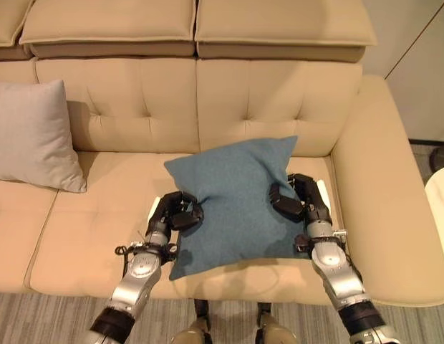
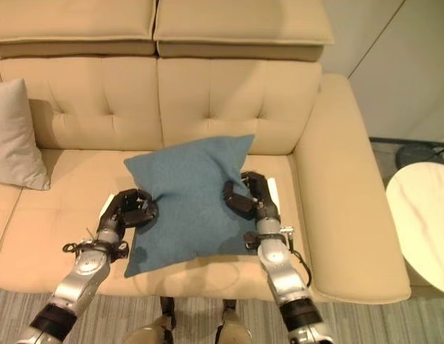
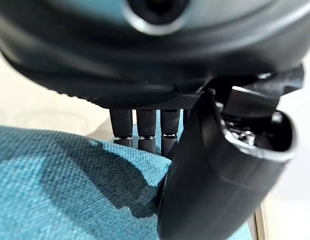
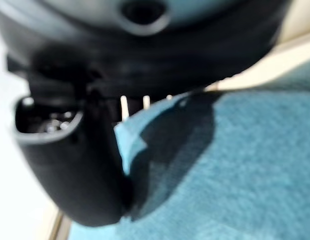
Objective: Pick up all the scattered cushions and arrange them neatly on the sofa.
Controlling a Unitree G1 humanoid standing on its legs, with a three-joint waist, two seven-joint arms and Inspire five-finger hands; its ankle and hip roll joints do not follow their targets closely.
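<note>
The left hand (image 1: 180, 212) pinches the left edge of a teal cushion (image 1: 236, 208), thumb on top and fingers beneath. The right hand (image 1: 297, 198) grips the opposite edge the same way. The cushion is held up between them above the beige sofa (image 1: 279, 100) seat. A grey cushion (image 1: 32, 136) leans against the backrest, well to the left.

Both my arms reach forward side by side, forearms angled slightly inward, wrists bent down. My left hand (image 1: 177, 212) has its fingers (image 3: 146, 131) curled over one edge of the blue cushion (image 1: 236, 208), my thumb pressing in from the near side so the fabric is pinched between them. My right hand (image 1: 297, 198) mirrors it on the opposite edge, fingers curled and thumb clamped against the cloth.
</note>
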